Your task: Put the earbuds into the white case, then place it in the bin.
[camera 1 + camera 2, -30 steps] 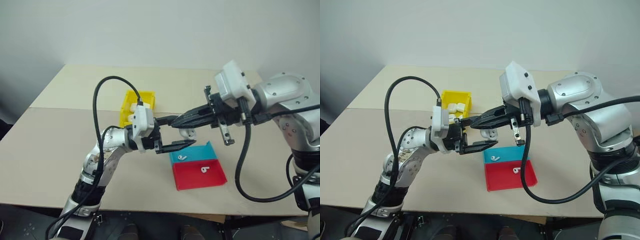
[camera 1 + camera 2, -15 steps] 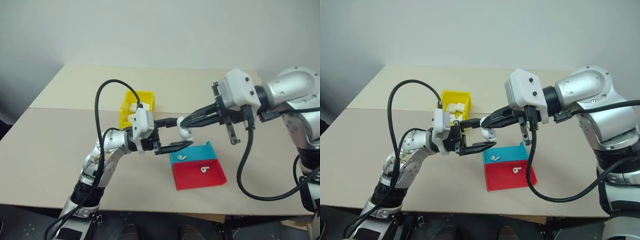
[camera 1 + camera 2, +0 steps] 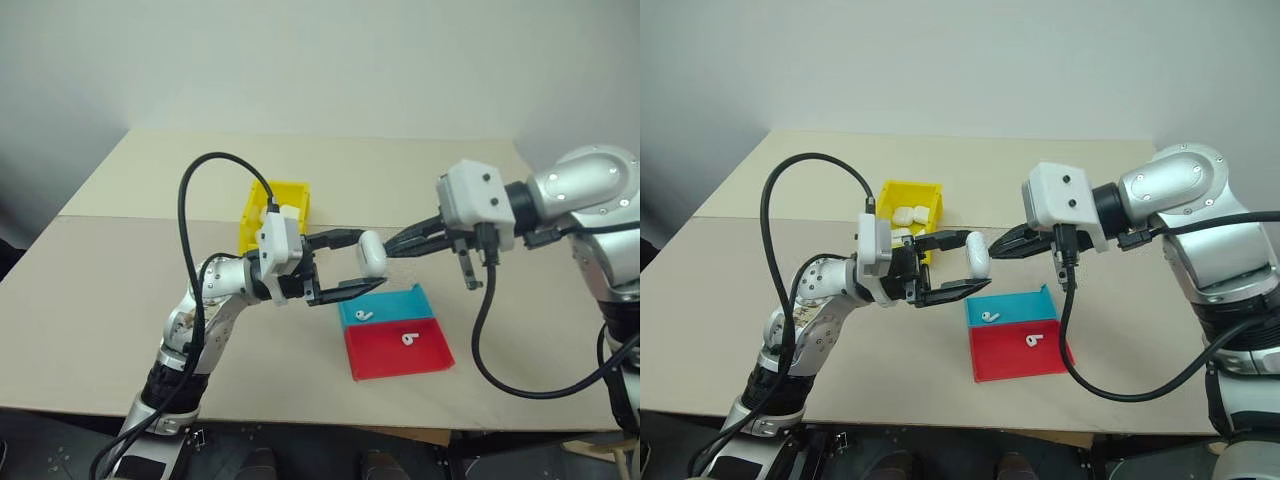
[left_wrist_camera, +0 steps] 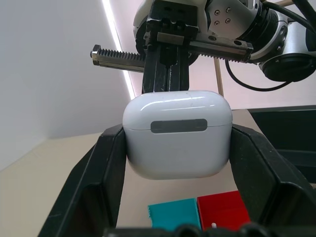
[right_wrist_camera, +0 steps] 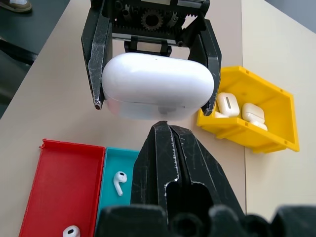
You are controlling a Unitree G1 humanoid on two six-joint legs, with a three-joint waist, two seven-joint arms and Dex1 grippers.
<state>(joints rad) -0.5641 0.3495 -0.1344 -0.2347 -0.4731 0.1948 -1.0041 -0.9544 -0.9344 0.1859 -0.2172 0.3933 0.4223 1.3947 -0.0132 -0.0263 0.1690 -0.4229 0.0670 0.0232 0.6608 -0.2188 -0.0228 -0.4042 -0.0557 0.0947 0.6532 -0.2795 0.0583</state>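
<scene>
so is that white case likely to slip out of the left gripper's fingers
Possibly: the white case looks glossy and rounded, so it seems slippery. The left gripper clamps it by two opposite sides, a fairly secure hold. It looks rigid, unlikely to deform.

From my head views, the left gripper (image 3: 352, 264) hides part of the bin (image 3: 258, 200); I can't count the cases (image 5: 237, 109) inside.

one earbud (image 3: 988, 316) in each tray (image 3: 1012, 298)

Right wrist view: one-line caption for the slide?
Left gripper holds the closed white case above the table, right gripper shut just before it; earbuds wait in the blue and red trays, yellow bin beyond.
</scene>
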